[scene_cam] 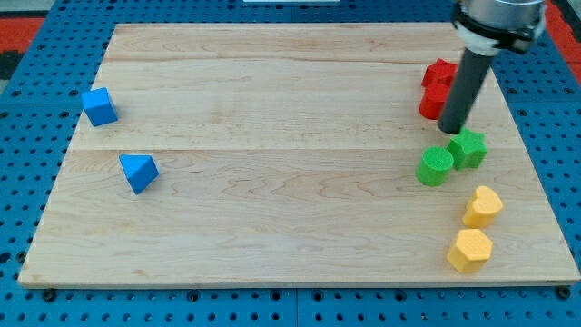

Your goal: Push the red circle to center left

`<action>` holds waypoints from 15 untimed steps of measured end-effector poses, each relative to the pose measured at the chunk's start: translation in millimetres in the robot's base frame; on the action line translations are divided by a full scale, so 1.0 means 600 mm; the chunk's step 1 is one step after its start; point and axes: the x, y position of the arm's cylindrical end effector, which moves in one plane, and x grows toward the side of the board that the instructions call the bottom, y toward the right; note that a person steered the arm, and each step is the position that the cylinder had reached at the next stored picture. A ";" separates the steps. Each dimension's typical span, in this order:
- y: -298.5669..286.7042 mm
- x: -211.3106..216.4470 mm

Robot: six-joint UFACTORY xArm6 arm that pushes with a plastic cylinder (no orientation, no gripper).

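Two red blocks sit at the view's upper right of the wooden board (272, 163): one (440, 72) higher up and one (433, 101) just below it, both partly hidden by my rod, so I cannot tell which is the circle. My tip (451, 130) rests just right of and below the lower red block, right above the green blocks. The centre left of the board holds a blue triangular block (138, 171).
A green cylinder (436, 166) and a green star-like block (468, 147) lie just below my tip. Two yellow blocks (483, 206) (469, 250) sit at the view's lower right. A blue cube (99, 105) is at the upper left.
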 end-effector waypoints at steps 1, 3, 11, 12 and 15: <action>-0.035 0.063; 0.056 0.026; -0.230 -0.222; -0.375 -0.244; -0.485 -0.220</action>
